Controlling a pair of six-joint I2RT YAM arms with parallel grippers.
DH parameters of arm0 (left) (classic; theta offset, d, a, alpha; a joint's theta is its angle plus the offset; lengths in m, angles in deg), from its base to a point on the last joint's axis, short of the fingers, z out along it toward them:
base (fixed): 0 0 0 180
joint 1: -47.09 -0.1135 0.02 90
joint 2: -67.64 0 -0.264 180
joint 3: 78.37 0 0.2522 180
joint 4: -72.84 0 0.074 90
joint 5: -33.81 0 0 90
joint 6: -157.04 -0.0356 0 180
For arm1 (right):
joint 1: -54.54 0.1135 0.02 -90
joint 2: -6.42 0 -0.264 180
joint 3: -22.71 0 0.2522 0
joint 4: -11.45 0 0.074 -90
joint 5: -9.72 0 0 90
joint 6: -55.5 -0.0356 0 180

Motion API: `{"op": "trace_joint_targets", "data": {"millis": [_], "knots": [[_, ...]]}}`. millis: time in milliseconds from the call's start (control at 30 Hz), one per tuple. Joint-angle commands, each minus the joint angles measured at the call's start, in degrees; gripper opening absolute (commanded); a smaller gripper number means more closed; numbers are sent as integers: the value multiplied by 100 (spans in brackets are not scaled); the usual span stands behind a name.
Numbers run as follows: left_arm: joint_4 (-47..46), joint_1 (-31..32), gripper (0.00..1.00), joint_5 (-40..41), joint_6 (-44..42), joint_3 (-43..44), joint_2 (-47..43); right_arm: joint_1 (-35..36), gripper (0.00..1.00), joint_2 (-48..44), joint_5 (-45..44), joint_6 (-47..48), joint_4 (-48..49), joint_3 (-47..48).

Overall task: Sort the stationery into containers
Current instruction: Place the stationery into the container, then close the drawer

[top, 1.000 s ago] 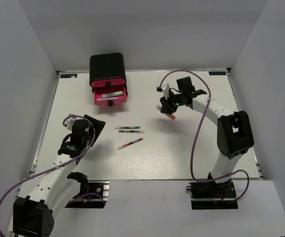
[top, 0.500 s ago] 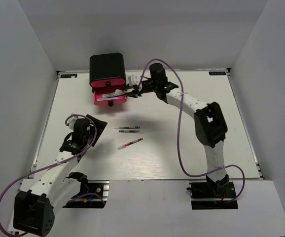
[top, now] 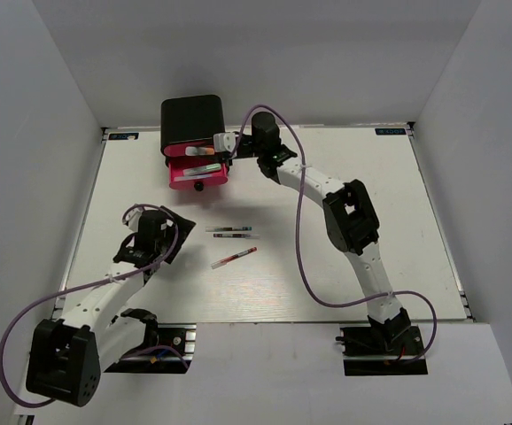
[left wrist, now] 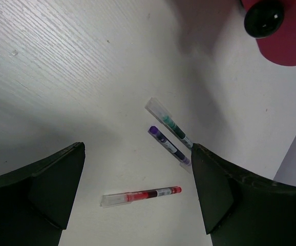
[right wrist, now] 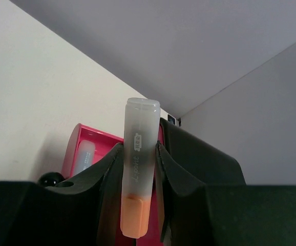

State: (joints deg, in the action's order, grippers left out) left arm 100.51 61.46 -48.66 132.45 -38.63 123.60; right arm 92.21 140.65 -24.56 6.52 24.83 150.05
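Since the orange marker belongs in the open pink drawer, the right jaws hold it clamped just above; the left jaws stand apart near the red pen.

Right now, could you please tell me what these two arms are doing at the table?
The right gripper is shut on a stubby orange marker with a frosted cap, held up by the pulled-out pink drawer of the black rounded cabinet. The left gripper hangs open above the white table, near a thin red pen and two thin pens, one green and one purple, that lie loose there, not yet sorted.
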Motion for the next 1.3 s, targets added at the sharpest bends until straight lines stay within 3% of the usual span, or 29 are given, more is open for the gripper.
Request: {"op": "trace_joint_targets", "data": {"millis": [0, 133, 233, 267, 367, 433, 533, 633, 700, 800, 833, 933, 1133, 1267], "knots": [[-170, -31, 94, -128, -81, 240, 177, 21, 10, 208, -26, -58, 398, 121], [-170, 31, 94, -129, -133, 364, 353, -14, 19, 244, -97, -41, 407, -72], [-170, 31, 94, -129, -133, 417, 406, 3, 33, 261, -97, 20, 284, -117], [-170, 31, 94, -129, -133, 417, 406, 3, 46, 279, -79, 38, 136, -108], [-477, -30, 94, -182, -186, 417, 546, 3, 60, 235, -79, 152, 46, -178], [-704, -31, 94, -182, -238, 495, 783, -23, 63, 200, -114, 126, 46, -187], [-1116, -31, 88, -287, -239, 618, 1135, -49, 63, 77, -202, -127, 247, -248], [-1452, -31, 62, -453, -239, 794, 1688, -93, 60, -221, -298, -426, 608, -555], [-1698, -83, 33, -576, -186, 970, 1978, -145, 54, -476, -360, -585, 923, -792], [-1962, -84, 12, -691, -134, 1234, 2514, -199, 44, -1047, -579, -945, 1222, -1624], [-2015, -84, 12, -691, -133, 1382, 2646, -260, 36, -1179, -632, -1033, 1398, -1776], [-2015, -84, 12, -691, 50, 1638, 3130, -435, 24, -1943, -852, -1227, 1645, -2559], [-2129, -84, 8, -446, 489, 2007, 3728, -997, 24, -2964, -1142, -1421, 1594, -4042], [-2129, -136, 8, -331, 701, 2209, 3790, -1323, 24, -3446, -1178, -1491, 1312, -4476]]}}
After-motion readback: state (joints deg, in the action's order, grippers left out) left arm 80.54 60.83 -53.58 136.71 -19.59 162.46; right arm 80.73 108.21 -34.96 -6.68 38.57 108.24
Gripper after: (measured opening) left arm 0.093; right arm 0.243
